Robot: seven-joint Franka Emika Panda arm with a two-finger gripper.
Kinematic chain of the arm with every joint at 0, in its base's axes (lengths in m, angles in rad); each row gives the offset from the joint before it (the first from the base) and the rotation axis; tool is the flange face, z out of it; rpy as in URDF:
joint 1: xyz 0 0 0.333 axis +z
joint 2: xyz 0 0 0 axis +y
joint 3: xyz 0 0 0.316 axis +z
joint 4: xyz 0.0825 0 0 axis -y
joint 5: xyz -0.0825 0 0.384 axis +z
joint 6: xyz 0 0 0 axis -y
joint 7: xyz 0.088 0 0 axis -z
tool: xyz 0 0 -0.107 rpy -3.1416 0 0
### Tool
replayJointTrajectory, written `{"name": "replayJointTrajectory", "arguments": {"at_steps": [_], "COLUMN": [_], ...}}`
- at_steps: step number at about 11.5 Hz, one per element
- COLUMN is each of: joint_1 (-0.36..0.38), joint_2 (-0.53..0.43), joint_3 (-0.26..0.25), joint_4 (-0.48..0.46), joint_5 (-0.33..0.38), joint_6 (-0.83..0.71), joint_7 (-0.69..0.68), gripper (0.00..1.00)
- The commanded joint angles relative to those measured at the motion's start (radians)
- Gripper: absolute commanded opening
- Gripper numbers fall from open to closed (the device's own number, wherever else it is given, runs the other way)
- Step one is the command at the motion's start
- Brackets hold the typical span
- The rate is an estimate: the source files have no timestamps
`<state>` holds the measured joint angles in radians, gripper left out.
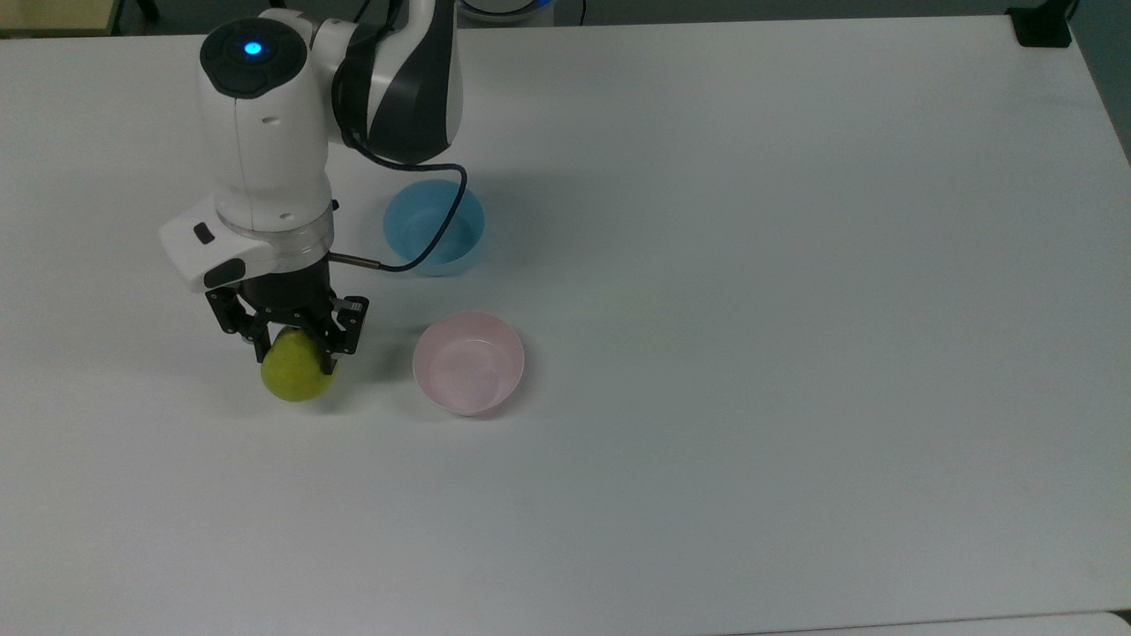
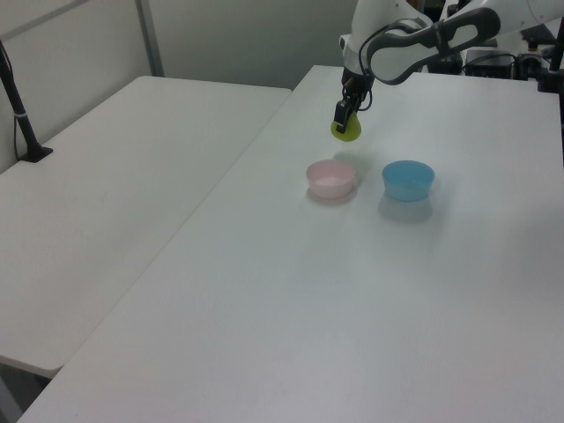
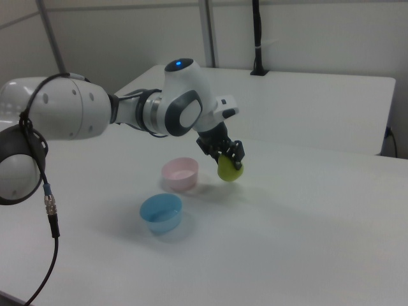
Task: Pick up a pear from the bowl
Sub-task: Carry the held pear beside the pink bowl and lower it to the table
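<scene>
Yellow-green speckled pear (image 1: 296,378): hanging clamped between black two-finger gripper (image 1: 296,352) fingers, off white table (image 1: 795,353). Small round pale pink plastic bowl (image 1: 468,362): sitting empty just beside gripper, on top view's right. Light blue plastic bowl (image 1: 434,227): lying farther off, beyond pink one.

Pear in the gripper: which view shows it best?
Top view: the pear is largest there, its yellow-green body plain below the fingers of the gripper, beside the pink bowl. Right view shows it from the side, clear of the table. Left view shows it small and far off.
</scene>
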<state>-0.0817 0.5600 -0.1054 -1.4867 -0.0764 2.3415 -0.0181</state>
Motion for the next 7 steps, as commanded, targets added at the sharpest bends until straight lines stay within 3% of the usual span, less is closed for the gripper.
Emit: {"name": "replayJointTrajectory", "arguments": {"at_steps": [1, 5, 7], "joint_1": [-0.019, -0.033, -0.032], "joint_2": [0.047, 0.080, 0.074], "joint_3": [0.000, 0.000, 0.000], "joint_4": [0.000, -0.003, -0.003], "joint_5": [-0.017, -0.040, -0.043], "joint_6": [0.093, 0.145, 0.145], "joint_7": [-0.016, -0.013, -0.008], "gripper": [0.47, 0.55, 0.82]}}
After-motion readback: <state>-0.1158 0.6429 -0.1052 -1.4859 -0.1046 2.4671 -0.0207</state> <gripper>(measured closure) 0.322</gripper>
